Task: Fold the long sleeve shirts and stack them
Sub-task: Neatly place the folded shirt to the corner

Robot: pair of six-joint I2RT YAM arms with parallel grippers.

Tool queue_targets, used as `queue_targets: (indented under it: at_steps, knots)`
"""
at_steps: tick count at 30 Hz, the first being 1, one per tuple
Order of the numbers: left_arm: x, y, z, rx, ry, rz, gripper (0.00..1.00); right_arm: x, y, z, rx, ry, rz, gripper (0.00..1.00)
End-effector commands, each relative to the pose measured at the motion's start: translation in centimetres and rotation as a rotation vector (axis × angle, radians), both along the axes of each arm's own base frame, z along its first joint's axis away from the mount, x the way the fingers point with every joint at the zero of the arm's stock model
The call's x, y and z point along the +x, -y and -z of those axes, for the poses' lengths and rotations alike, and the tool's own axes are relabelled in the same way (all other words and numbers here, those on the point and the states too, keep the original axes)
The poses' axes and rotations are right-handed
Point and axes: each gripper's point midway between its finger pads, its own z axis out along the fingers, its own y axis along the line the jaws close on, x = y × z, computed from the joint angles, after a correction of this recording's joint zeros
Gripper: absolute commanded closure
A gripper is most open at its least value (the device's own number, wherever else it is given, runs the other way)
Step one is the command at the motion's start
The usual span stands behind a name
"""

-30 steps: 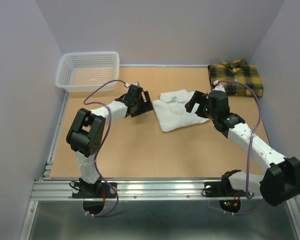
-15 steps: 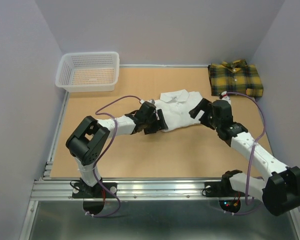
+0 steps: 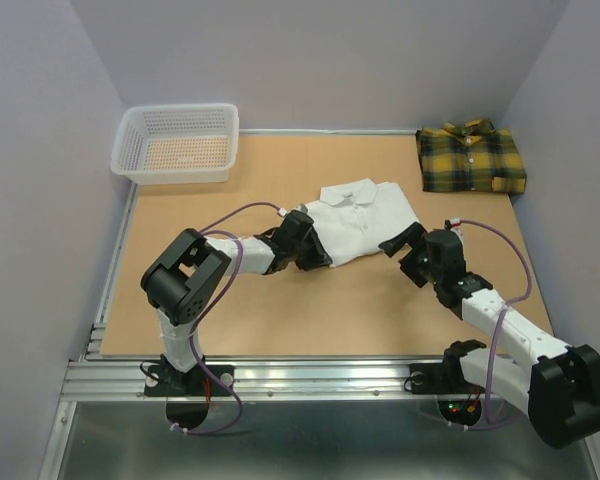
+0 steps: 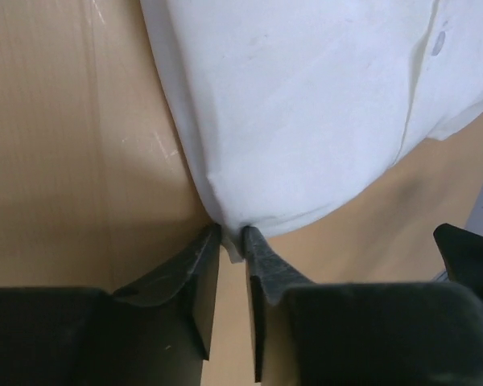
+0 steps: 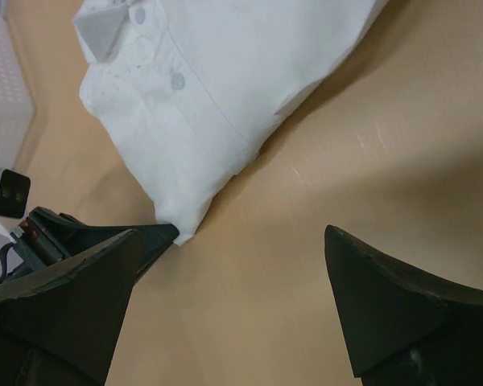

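The white shirt (image 3: 365, 218) lies folded, collar to the back, in the middle of the table. My left gripper (image 3: 322, 260) is at its near left corner, and in the left wrist view the gripper (image 4: 232, 234) is shut on a tip of the white shirt (image 4: 306, 104) cloth. My right gripper (image 3: 405, 256) stands open just off the shirt's near right edge; in its wrist view the gripper (image 5: 233, 237) spans bare board, with the white shirt (image 5: 217, 88) ahead. The plaid shirt (image 3: 470, 158) lies folded at the back right corner.
A white mesh basket (image 3: 177, 143) stands at the back left corner. The tabletop (image 3: 280, 310) is brown board, walled on the left, back and right. The left gripper's finger (image 5: 149, 237) shows at the shirt corner in the right wrist view.
My left gripper swung right from beside the shirt to its near left corner and closed on the cloth. My right gripper drew back toward the near edge, staying open.
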Motion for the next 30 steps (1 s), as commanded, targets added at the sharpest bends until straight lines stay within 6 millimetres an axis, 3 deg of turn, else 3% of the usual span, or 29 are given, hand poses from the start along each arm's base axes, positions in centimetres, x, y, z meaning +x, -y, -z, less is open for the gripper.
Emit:
queue_targets:
  at_steps: [1,3,5,11,15,17,18,30]
  knots:
    - [-1.4,-0.1,0.9,0.025,-0.036,0.022,0.82,0.5,-1.0,-0.3,0.199,0.049,0.068,0.0]
    - [-1.3,0.2,0.1,0.011,-0.021,0.03,0.96,0.3,-1.2,0.3,0.26,0.078,0.08,0.0]
    - [-1.3,0.4,-0.6,0.005,-0.014,0.044,1.0,0.4,-1.3,0.9,0.314,0.096,0.103,0.0]
    - [-1.5,1.1,-3.0,-0.024,-0.001,0.082,1.0,1.0,-2.3,2.5,0.364,0.068,0.089,0.0]
    - [-1.4,1.4,-4.3,-0.033,0.008,0.099,1.0,2.0,-2.7,4.6,0.379,0.028,0.108,0.0]
    - [-1.5,1.8,-5.1,-0.051,0.006,0.114,1.0,2.7,-3.2,4.6,0.407,0.021,0.112,0.0]
    - [-1.5,1.9,-5.4,-0.056,0.005,0.115,1.0,2.8,-3.2,5.5,0.406,-0.007,0.124,0.0]
    - [-1.4,3.2,-9.4,-0.139,0.028,0.148,1.0,6.2,-3.5,7.2,0.444,-0.049,0.238,0.0]
